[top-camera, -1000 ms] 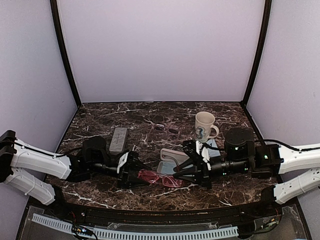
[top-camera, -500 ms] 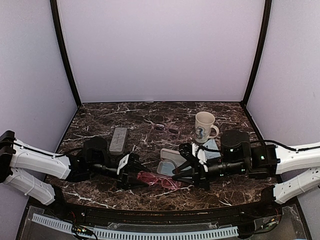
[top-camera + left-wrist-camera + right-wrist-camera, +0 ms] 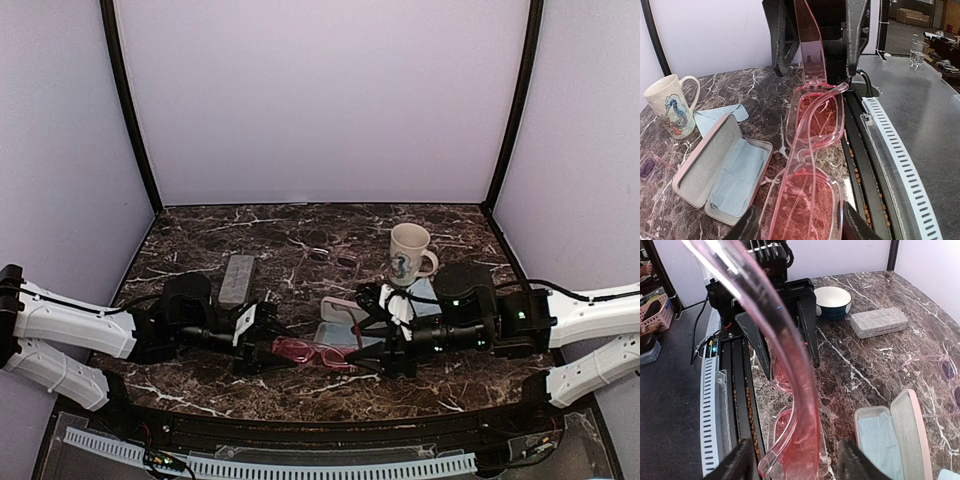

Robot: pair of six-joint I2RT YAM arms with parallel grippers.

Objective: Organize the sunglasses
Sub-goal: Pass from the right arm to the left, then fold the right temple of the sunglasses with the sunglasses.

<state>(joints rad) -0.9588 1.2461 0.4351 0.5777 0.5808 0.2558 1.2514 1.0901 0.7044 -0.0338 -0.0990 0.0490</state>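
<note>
Now the left jaws clamp the red-pink sunglasses [image 3: 306, 352] near the table's [image 3: 200, 232] front edge, beside the open pink case [image 3: 338, 309]; the right jaws stand apart around one temple arm.

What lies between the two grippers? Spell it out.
The red-pink sunglasses fill the stretch between the left gripper and the right gripper. This shows in the top view.
</note>
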